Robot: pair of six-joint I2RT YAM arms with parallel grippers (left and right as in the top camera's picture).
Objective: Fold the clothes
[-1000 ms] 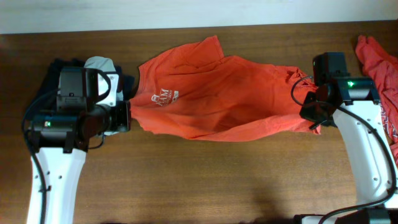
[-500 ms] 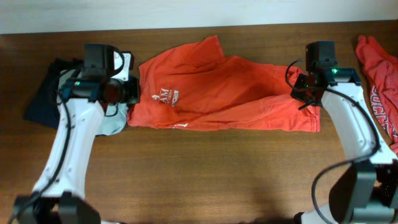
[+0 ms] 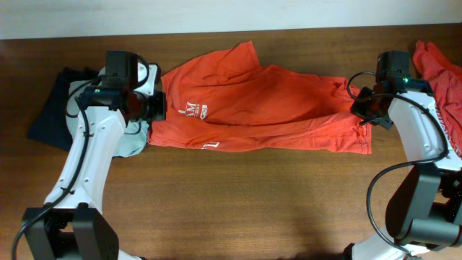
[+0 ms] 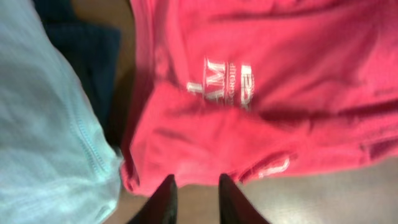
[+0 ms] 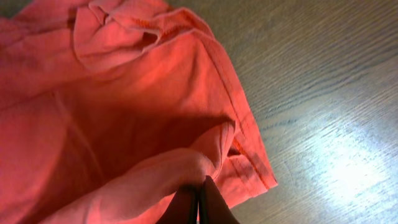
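Now that the shirt [image 3: 267, 108] is lying along the table [image 3: 231, 195] instead of hanging stretched between the arms as it was a second ago, I am watching the left gripper [image 4: 194, 196] letting go. Its fingers are standing apart with nothing between them, and the shirt's lettered end is resting just beyond the tips. Moving right, the cloth is spreading out long but still creased. At the far end the right gripper [image 5: 199, 198] is pinching a fold of the hem between closed fingers, and it is sitting farther right than half a second ago. I am judging the laying-out nearly finished and the folding itself not yet begun. I am seeing no bin or basket anywhere. A dark garment [image 3: 50, 115] and a pale garment [image 4: 43, 124] are lying loose at the left, and a second shirt [image 3: 440, 72] is bunching at the right edge.
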